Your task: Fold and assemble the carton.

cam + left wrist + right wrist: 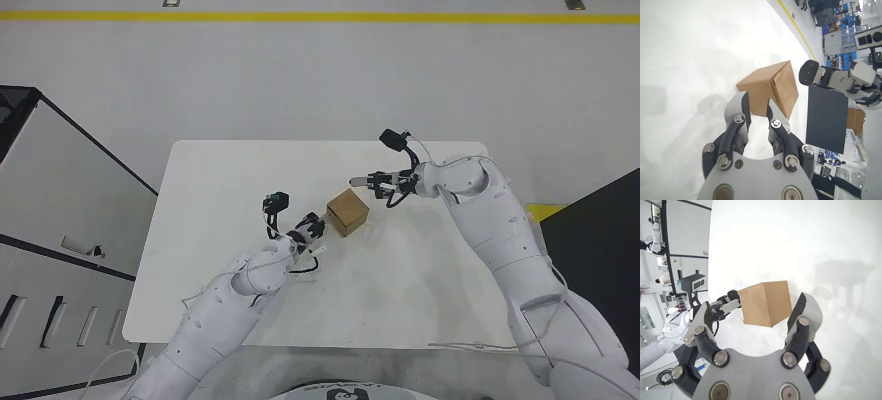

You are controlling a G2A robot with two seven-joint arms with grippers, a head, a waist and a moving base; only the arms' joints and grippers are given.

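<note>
A small brown carton (347, 211) stands as a closed cube near the middle of the white table (220, 200). In the left wrist view the carton (761, 89) shows a tucked flap seam on its corner. My left gripper (318, 225) sits against the carton's near-left side, open, its fingertips (745, 102) narrowly parted in front of the side face with nothing clamped between them. My right gripper (365, 182) hovers at the carton's far-right corner, wide open (753, 299), with the carton (764, 304) just ahead of its fingers. One right pad (808, 73) shows beyond the carton.
A grey cabinet (60, 200) stands off the table's left edge and a dark panel (600, 230) off its right. Bare table surface lies all around the carton, mostly toward the front and the left.
</note>
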